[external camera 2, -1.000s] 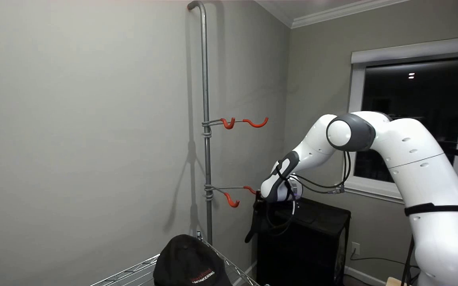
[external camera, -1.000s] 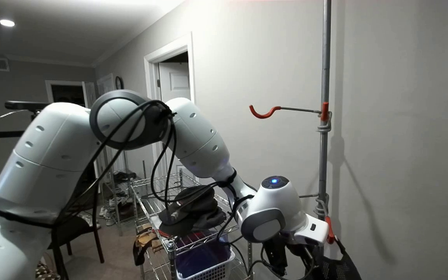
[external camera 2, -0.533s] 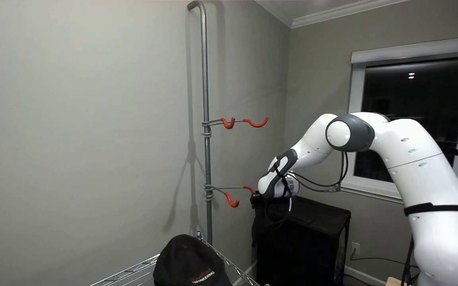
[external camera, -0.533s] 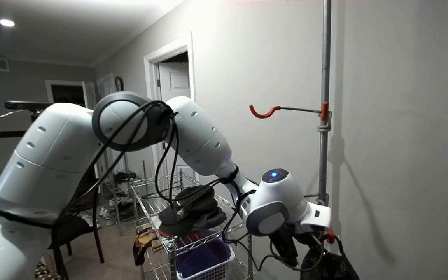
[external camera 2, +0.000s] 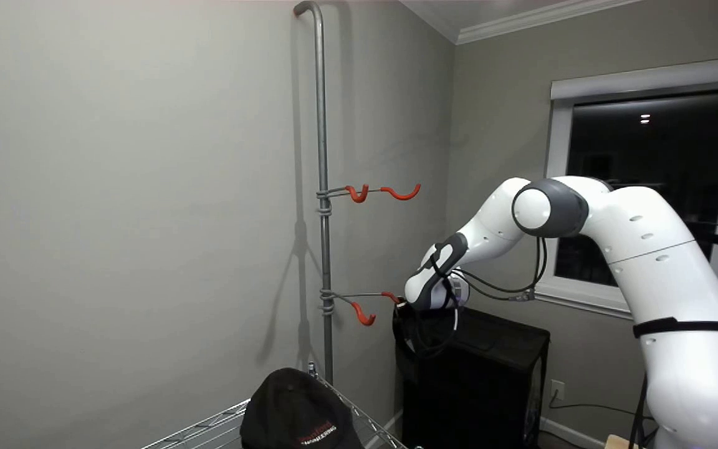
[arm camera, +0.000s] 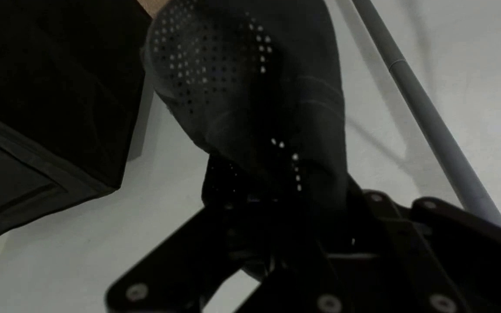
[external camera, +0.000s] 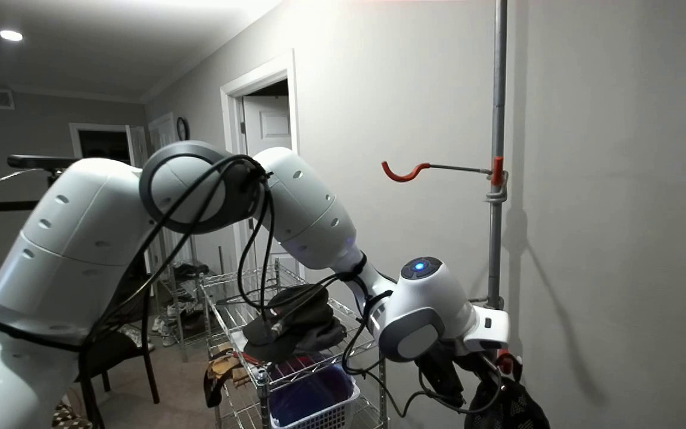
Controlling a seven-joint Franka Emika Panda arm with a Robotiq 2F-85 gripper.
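Drawn together since a moment ago: perforated black fabric (arm camera: 255,100), clamped in the gripper (arm camera: 296,211); the cap (external camera 2: 296,405) reads "ENGINEERING".

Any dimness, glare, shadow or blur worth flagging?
Wrist view: dim, the gripper slightly soft and merging with the black perforated item; both exterior views: the pole casts a shadow on the wall; in an exterior view, the ceiling light glares white; in an exterior view, the window shows a bright reflection.
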